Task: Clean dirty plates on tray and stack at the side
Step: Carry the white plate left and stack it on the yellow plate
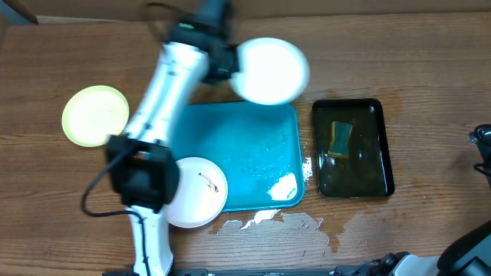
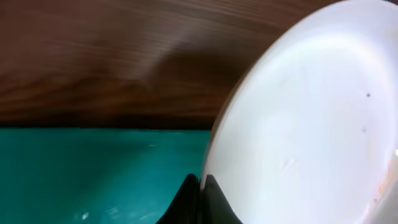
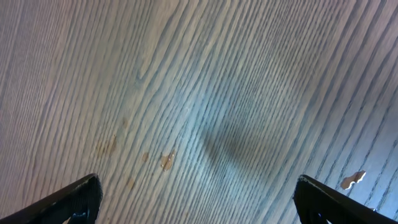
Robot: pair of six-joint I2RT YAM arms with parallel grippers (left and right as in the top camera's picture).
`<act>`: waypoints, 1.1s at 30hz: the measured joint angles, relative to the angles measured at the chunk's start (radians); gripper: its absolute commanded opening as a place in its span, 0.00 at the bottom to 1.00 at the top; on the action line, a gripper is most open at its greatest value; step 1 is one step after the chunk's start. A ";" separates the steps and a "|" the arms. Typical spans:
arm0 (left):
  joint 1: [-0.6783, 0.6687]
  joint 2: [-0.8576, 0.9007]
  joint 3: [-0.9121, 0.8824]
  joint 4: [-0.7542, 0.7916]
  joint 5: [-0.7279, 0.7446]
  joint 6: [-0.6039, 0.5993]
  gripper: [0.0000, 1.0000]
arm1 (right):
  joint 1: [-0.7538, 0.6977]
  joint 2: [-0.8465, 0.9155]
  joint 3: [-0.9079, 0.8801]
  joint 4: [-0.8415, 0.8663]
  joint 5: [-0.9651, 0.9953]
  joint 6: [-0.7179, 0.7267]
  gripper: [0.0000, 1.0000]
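My left gripper (image 1: 224, 64) is shut on the rim of a white plate (image 1: 270, 70), which it holds in the air over the far edge of the teal tray (image 1: 253, 138). In the left wrist view the plate (image 2: 305, 124) fills the right side, and the dark fingers (image 2: 214, 202) pinch its edge above the tray (image 2: 93, 174). A second white plate (image 1: 198, 192) with a dark smear lies on the tray's near left corner. On the table to the left rests a yellow-green plate (image 1: 95, 115). My right gripper (image 3: 202, 205) hangs open over bare wood at the far right.
A black tray (image 1: 383, 146) holding water and a yellow-green sponge (image 1: 341, 138) stands right of the teal tray. Spilled water (image 1: 268, 221) spreads along the teal tray's near edge. My left arm (image 1: 165, 107) crosses the tray's left side.
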 measured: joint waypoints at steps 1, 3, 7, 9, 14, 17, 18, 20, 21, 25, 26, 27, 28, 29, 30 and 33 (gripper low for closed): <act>0.053 -0.005 0.001 -0.020 0.005 0.000 0.04 | 0.000 0.000 0.000 0.000 0.000 0.000 1.00; 0.168 -0.013 0.003 -0.064 0.011 0.000 0.04 | 0.000 0.000 0.000 0.000 0.000 0.000 1.00; 0.407 -0.014 0.003 -0.142 0.011 0.000 0.04 | 0.000 0.000 0.000 0.000 0.000 0.000 1.00; 0.514 -0.014 0.003 -0.167 0.007 0.000 0.04 | 0.000 0.000 0.000 0.000 0.000 0.000 1.00; 0.700 -0.014 0.002 -0.198 -0.008 0.000 0.04 | 0.000 0.000 0.000 0.000 0.000 0.000 1.00; 0.777 -0.019 -0.020 -0.197 -0.013 0.000 0.05 | 0.000 0.000 0.000 0.000 0.000 0.000 1.00; 0.801 -0.021 -0.037 -0.195 -0.014 0.000 0.04 | 0.000 0.000 0.000 0.000 0.000 0.000 1.00; 0.843 -0.022 -0.073 -0.185 -0.024 0.000 0.04 | 0.000 0.000 0.000 0.000 0.000 0.000 1.00; 0.861 -0.023 -0.096 -0.175 -0.031 0.000 0.04 | 0.000 0.000 0.000 0.000 0.000 0.000 1.00; 0.915 -0.023 -0.194 -0.121 -0.051 0.000 0.04 | 0.000 0.000 0.000 0.000 0.000 0.000 1.00; 0.920 -0.023 -0.216 -0.106 -0.055 0.000 0.04 | 0.000 0.000 0.000 0.000 0.000 0.000 1.00; 0.923 -0.023 -0.232 -0.093 -0.057 0.000 0.07 | 0.000 0.000 0.000 0.000 0.000 0.000 1.00; 0.923 -0.023 -0.249 -0.078 -0.058 0.000 0.15 | 0.000 0.000 0.000 0.000 0.000 0.000 1.00; 0.923 -0.023 -0.268 -0.064 -0.057 0.000 0.57 | 0.000 0.000 0.000 0.000 0.000 0.000 1.00; 0.923 -0.023 -0.280 -0.059 -0.057 0.001 0.80 | 0.000 0.000 0.000 0.000 0.000 0.000 1.00; 0.922 -0.023 -0.282 -0.049 -0.041 0.006 0.87 | 0.000 0.000 0.000 0.000 0.000 0.000 1.00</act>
